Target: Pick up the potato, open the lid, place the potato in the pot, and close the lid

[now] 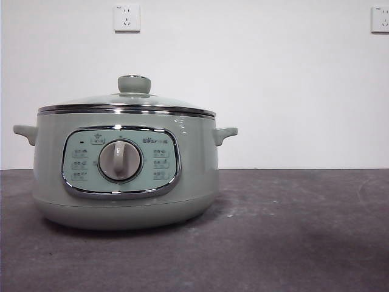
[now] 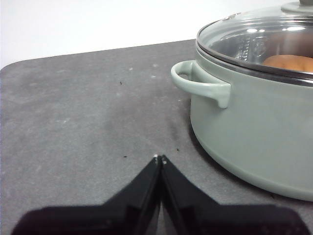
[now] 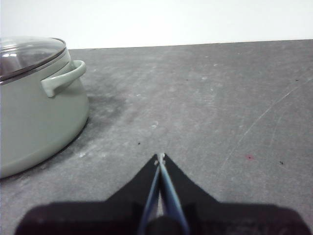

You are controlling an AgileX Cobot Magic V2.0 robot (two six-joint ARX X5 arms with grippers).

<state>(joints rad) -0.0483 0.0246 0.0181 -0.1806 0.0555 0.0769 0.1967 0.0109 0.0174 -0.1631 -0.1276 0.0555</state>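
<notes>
The sage-green pot stands on the dark table at the left of the front view, its grey dial facing the camera. The glass lid with its green knob rests closed on the pot's rim. Through the lid in the left wrist view, the orange-brown potato lies inside the pot. My left gripper is shut and empty, low over the table beside the pot's handle. My right gripper is shut and empty, off the pot's other side. Neither arm appears in the front view.
The grey table top stretches to the right of the pot. A white wall stands behind it with two power sockets high up. The table's far edge shows in the left wrist view.
</notes>
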